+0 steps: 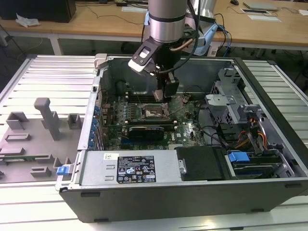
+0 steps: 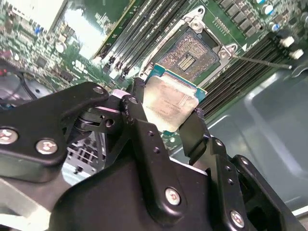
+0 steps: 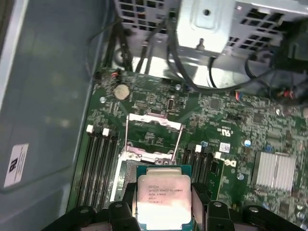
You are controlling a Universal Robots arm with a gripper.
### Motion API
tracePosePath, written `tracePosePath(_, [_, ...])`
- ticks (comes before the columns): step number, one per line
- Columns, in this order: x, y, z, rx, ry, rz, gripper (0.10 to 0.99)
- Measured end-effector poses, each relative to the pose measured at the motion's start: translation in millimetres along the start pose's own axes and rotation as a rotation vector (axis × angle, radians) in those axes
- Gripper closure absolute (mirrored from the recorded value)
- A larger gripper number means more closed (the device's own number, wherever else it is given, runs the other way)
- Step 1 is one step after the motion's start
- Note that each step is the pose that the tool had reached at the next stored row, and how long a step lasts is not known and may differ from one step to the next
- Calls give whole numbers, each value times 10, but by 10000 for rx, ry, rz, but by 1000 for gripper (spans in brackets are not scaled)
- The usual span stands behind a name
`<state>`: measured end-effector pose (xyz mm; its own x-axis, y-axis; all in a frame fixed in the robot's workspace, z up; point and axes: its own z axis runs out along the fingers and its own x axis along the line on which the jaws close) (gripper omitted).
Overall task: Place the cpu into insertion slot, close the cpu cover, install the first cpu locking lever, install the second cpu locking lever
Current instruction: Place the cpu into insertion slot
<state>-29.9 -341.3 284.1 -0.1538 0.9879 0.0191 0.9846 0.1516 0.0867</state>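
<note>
Silver-grey cpu (image 2: 166,98) clamped in claw (image 2: 167,109), raised clear of insertion slot (image 2: 190,55).

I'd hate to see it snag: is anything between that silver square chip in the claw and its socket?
Nothing visible does. The gripper holds the flat silver-grey square cpu over the green board; the pin field of the dark-rimmed square insertion slot lies bare, its thin grey metal cpu cover swung open.

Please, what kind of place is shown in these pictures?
Probably a robotics lab or workshop: an open computer case lies on a slatted metal bench, wooden desks stand behind, and the claw holds the cpu over its motherboard.
</note>
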Motion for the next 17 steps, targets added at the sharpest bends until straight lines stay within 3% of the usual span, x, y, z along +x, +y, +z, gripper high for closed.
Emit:
tracePosePath(8, [-1,-7,64,-29,-130,1507,545])
tracePosePath(17, [24,-63,225,-30,-139,1580,545])
